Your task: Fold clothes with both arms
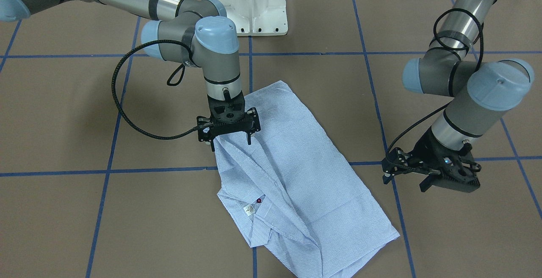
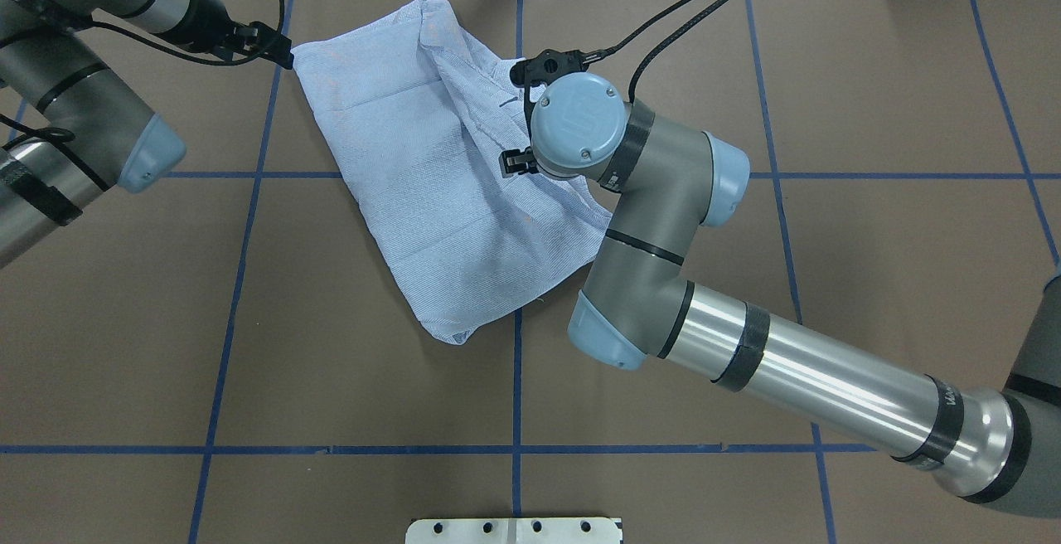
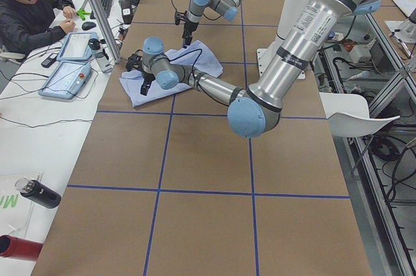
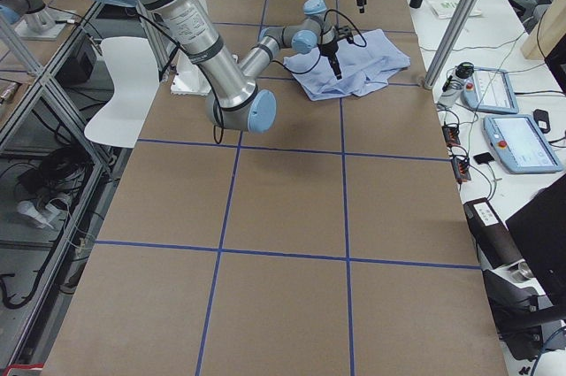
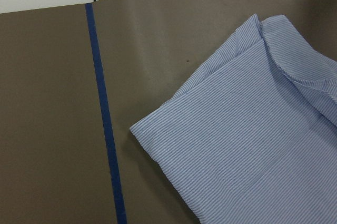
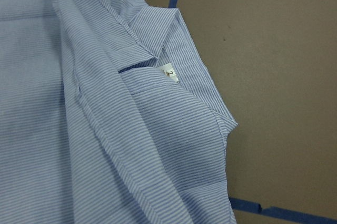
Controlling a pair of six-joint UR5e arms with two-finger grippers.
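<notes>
The light blue striped shirt (image 1: 296, 176) lies folded into a long slanted rectangle on the brown table, with its collar and white label (image 1: 249, 210) on top at one end. My right gripper (image 1: 230, 142) points straight down at the shirt's long edge, fingers open and holding nothing. The right wrist view looks onto the collar and label (image 6: 168, 71). My left gripper (image 1: 405, 180) hangs low over the table beside the shirt's other long edge, open and empty. From overhead the left gripper (image 2: 282, 51) is at the shirt's (image 2: 414, 154) far left corner. That shirt corner (image 5: 158, 129) covers the right part of the left wrist view.
Blue tape lines (image 1: 110, 170) cross the brown table cover. The white pedestal base (image 1: 252, 6) stands at the robot's side of the table. A person (image 3: 32, 10) sits at a desk with tablets beyond the far edge. A black cable (image 1: 127, 117) loops off the right wrist.
</notes>
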